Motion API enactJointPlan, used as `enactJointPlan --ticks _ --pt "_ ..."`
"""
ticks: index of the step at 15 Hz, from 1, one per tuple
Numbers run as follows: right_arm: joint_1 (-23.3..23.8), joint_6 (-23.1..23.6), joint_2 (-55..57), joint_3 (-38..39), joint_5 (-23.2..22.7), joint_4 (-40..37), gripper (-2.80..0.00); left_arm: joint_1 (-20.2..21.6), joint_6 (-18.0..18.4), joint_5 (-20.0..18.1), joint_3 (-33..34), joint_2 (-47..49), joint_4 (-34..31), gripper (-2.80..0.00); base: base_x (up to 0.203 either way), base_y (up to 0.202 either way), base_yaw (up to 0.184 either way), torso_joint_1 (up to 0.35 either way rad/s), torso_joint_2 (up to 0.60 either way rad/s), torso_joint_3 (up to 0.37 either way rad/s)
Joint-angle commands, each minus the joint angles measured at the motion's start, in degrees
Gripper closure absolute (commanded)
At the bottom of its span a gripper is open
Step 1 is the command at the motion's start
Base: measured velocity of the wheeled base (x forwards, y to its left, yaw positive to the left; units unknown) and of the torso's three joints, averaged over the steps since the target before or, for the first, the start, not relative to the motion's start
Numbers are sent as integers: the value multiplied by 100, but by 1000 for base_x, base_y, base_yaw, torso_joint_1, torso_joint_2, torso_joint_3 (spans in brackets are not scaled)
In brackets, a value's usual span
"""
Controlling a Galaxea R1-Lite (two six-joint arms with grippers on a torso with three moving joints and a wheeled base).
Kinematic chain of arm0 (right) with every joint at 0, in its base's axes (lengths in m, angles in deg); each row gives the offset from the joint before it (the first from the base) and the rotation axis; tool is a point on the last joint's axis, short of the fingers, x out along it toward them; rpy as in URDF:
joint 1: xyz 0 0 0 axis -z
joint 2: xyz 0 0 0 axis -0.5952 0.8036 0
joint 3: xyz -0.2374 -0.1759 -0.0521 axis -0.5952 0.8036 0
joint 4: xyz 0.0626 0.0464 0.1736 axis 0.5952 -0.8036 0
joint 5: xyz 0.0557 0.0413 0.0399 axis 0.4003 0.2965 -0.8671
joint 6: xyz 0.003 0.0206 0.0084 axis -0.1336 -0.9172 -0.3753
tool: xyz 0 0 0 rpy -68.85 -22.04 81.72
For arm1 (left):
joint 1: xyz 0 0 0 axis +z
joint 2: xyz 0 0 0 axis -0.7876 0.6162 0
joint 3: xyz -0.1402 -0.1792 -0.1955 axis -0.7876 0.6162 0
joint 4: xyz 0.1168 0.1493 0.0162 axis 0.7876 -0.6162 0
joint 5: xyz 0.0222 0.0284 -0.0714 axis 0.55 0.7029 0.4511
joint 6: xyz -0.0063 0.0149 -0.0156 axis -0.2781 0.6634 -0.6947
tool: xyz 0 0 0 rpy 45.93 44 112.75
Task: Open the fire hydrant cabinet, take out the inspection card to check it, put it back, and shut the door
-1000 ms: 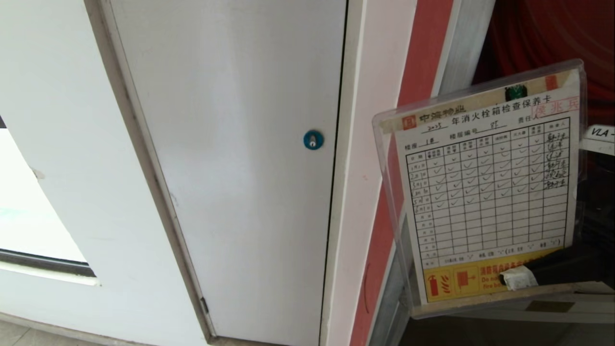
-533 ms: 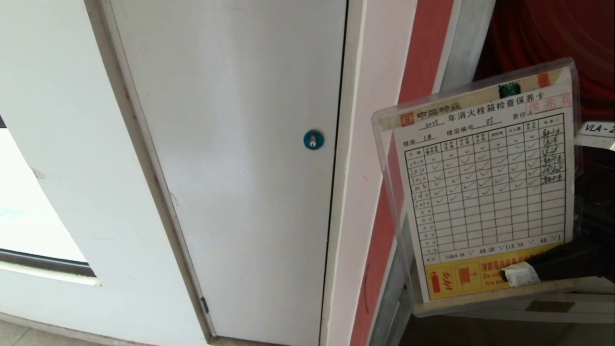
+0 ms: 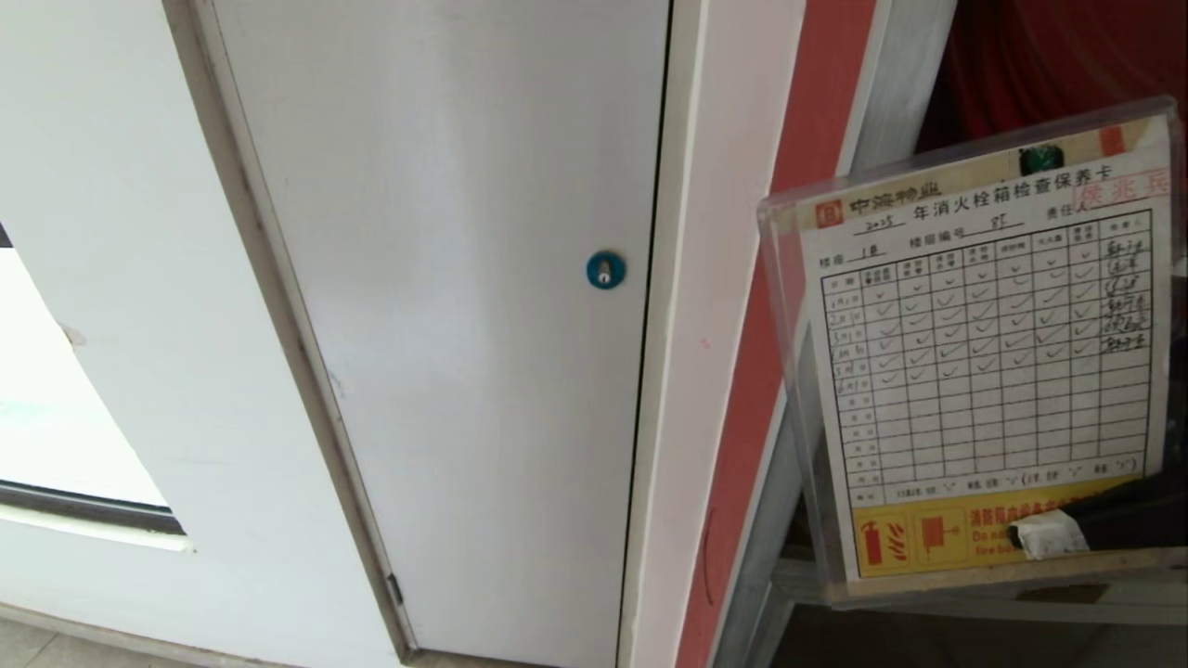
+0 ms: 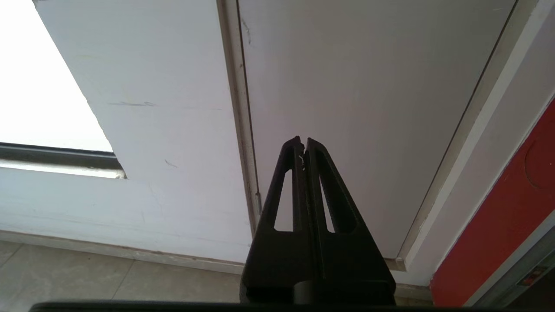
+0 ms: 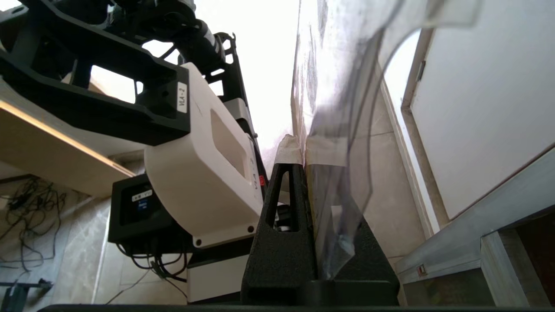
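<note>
Right gripper (image 3: 1044, 536) clamped on inspection card (image 3: 993, 371) at its yellow bottom strip, card upright above fingers, in front of open fire hydrant cabinet (image 3: 1030, 65). Left gripper (image 4: 303, 145) pinched closed, empty, facing white panel (image 4: 368, 86).

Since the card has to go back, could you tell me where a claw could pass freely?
Free: in front of the plain white door, around its blue lock. Crowded: the right edge, where the right claw holds the inspection card in front of the open cabinet.
</note>
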Motion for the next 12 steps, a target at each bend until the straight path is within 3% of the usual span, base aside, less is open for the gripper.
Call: enactJointPlan --ticks 1,7,9,12 --pt "78 15 -362 169 -39 -35 0 2 0 -4 35 -1 3 0 0 0 0 0 0 0" --pt "241 -213 -1046 406 80 -34 0 2 0 -4 35 -1 3 0 0 0 0 0 0 0" --pt "236 -902 -1271 425 225 253 0 2 0 -4 35 -1 3 0 0 0 0 0 0 0" --pt "119 -2416 -1601 698 709 1637 0 2 0 0 35 -1 3 0 0 0 0 0 0 0"
